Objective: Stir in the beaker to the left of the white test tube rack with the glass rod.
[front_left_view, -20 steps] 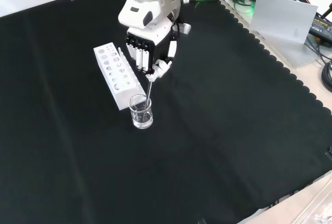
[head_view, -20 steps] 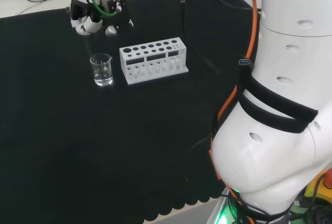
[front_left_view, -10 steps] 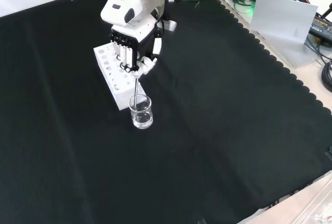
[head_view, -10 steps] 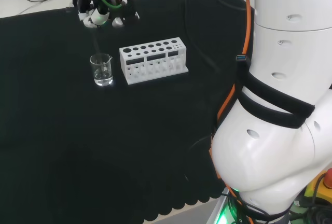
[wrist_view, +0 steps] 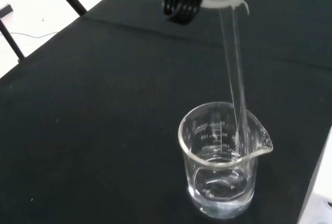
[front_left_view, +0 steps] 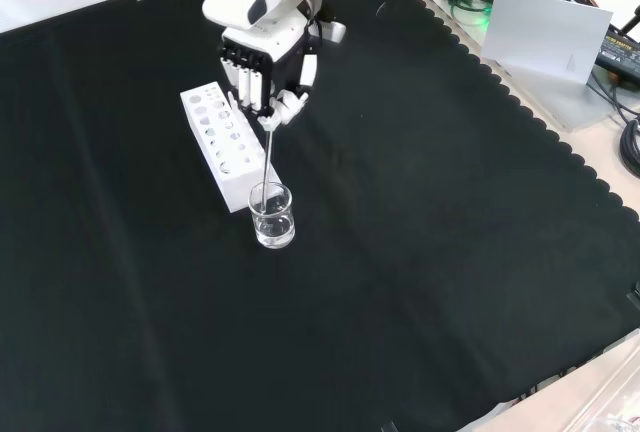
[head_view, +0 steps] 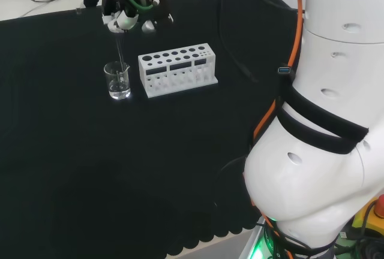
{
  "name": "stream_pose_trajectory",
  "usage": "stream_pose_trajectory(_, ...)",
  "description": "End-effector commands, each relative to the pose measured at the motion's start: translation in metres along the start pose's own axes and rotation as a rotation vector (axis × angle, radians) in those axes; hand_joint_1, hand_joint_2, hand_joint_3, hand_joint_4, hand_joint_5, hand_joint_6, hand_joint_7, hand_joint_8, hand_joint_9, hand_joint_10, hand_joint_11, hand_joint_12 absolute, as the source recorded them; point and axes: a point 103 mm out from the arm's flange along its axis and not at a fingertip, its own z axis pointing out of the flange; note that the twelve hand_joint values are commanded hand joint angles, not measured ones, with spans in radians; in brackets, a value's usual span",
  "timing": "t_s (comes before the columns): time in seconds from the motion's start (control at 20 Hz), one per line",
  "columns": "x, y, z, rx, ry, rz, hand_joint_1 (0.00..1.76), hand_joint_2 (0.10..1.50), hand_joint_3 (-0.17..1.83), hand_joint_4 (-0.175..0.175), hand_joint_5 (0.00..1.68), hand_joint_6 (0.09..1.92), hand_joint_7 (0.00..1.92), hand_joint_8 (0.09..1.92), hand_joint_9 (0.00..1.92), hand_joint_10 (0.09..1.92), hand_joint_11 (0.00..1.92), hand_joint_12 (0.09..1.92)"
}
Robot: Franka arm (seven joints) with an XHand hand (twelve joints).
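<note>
Hand pinched on the thin clear glass rod, above and beyond the small clear glass beaker in front view. Rod slanting down into beaker beside white test tube rack on the counter.

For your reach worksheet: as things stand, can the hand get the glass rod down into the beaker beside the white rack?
Probably yes. The hand pinches the glass rod, whose lower end already sits inside the open-topped beaker; the rack stands beside it, not in the way.
</note>
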Motion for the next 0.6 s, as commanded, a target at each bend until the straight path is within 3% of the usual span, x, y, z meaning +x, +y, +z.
stream_pose_trajectory(0.05,0.023,-0.010,-0.001,-0.001,-0.006,-0.028,1.31,0.78,0.53,-0.175,1.18,0.50,1.16,1.11,1.59,0.87,1.59,0.80)
stream_pose_trajectory(0.35,0.038,0.002,-0.002,-0.010,0.001,-0.049,1.31,0.78,0.53,-0.175,1.18,0.50,1.16,1.11,1.59,0.88,1.59,0.80)
stream_pose_trajectory(0.6,0.037,0.018,-0.002,-0.017,0.010,-0.062,1.31,0.78,0.53,-0.175,1.18,0.50,1.16,1.11,1.59,0.88,1.59,0.80)
